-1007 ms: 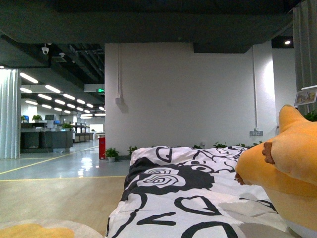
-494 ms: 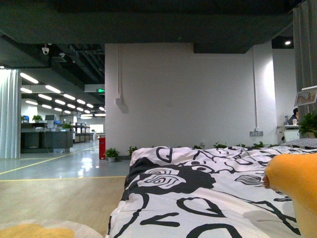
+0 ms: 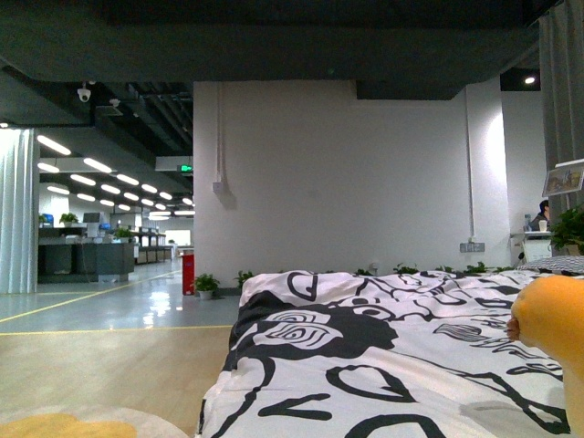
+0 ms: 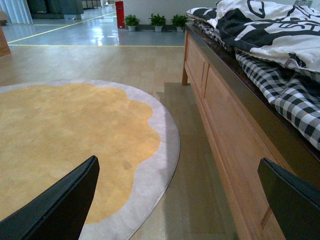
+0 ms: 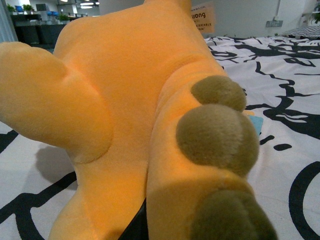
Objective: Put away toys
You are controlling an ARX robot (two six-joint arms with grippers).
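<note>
The orange-yellow plush animal (image 5: 125,95) fills the right wrist view, with round brown pads (image 5: 216,134) on one limb. It hangs just above the black-and-white quilt (image 5: 280,65). My right gripper is shut on it and almost wholly buried in the fabric; only a dark sliver shows low between two limbs. In the front view only a rounded orange part of the plush (image 3: 554,318) shows at the right edge, over the bed. My left gripper (image 4: 175,200) is open and holds nothing. It is low over the wooden floor, between the rug and the bed frame.
The bed's wooden side panel (image 4: 225,115) runs close beside the left gripper, with a checked sheet (image 4: 295,95) and the quilt (image 4: 265,25) above it. A round yellow rug with a grey border (image 4: 60,135) lies on the floor. Potted plants (image 4: 157,20) stand by the far wall.
In the front view the plush has slid slightly to the right; slightly less of it shows now than a second ago.
</note>
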